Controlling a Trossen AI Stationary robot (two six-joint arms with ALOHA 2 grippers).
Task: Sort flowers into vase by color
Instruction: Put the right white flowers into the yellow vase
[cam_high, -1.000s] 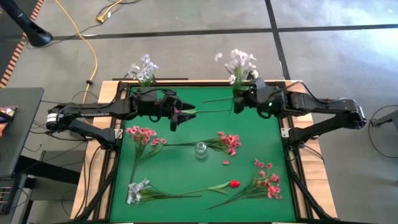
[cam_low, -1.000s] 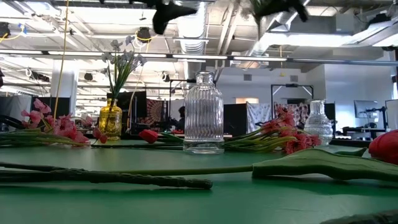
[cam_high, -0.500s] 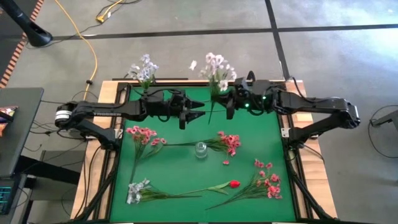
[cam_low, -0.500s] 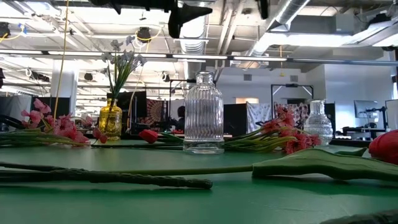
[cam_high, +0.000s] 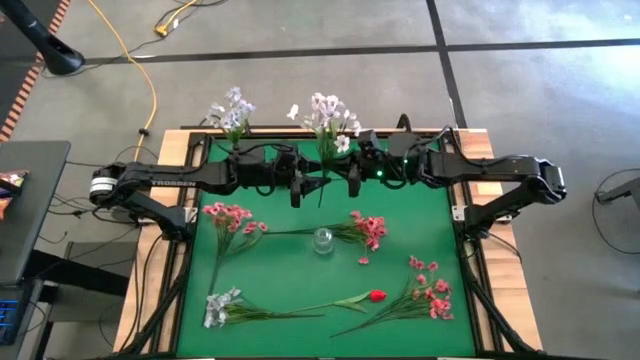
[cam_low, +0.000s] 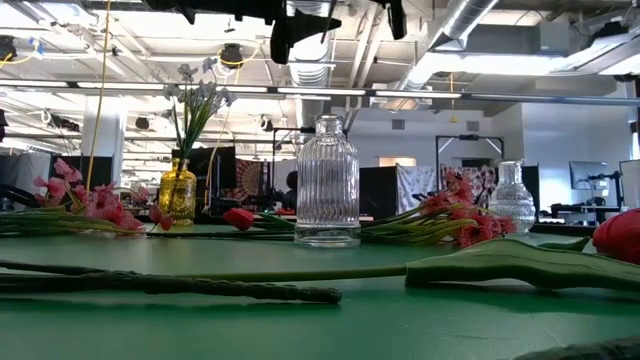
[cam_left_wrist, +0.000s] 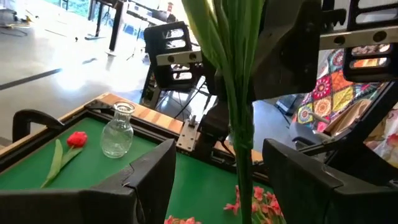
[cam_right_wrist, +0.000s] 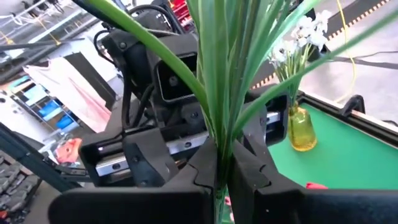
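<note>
My right gripper (cam_high: 352, 175) is shut on a whitish-lavender flower bunch (cam_high: 325, 112), raised over the far middle of the green table. My left gripper (cam_high: 308, 186) is open. In the left wrist view its fingers stand on either side of the bunch's green stems (cam_left_wrist: 239, 124) without touching them. A yellow vase (cam_low: 178, 195) at the far left edge holds whitish flowers (cam_high: 232, 110). A clear ribbed vase (cam_high: 323, 240) stands mid-table. Pink sprays (cam_high: 230, 215) (cam_high: 365, 228) (cam_high: 430, 295), a red bud (cam_high: 376, 296) and a whitish cluster (cam_high: 220, 305) lie flat on the table. My right gripper pinches the bunch's green stems (cam_right_wrist: 219, 134) between its two fingers, coming level from the table's right and lying across the stems. The bunch is lifted clear and stands roughly upright, blooms above the fingers and the stem ends (cam_high: 320, 195) below them.
A second clear vase (cam_left_wrist: 118, 130) stands near the table's far right corner with a red flower (cam_left_wrist: 76, 139) beside it. A raised wooden rim (cam_high: 180, 250) frames the table. The two grippers are close together high above the table, showing only at the top of the low view.
My right gripper carried the whitish-lavender bunch a short way left to about the table's middle, and the bunch swung from lying sideways to nearly upright. My left gripper shifted a little toward the right, and the stems now stand between its open fingers.
</note>
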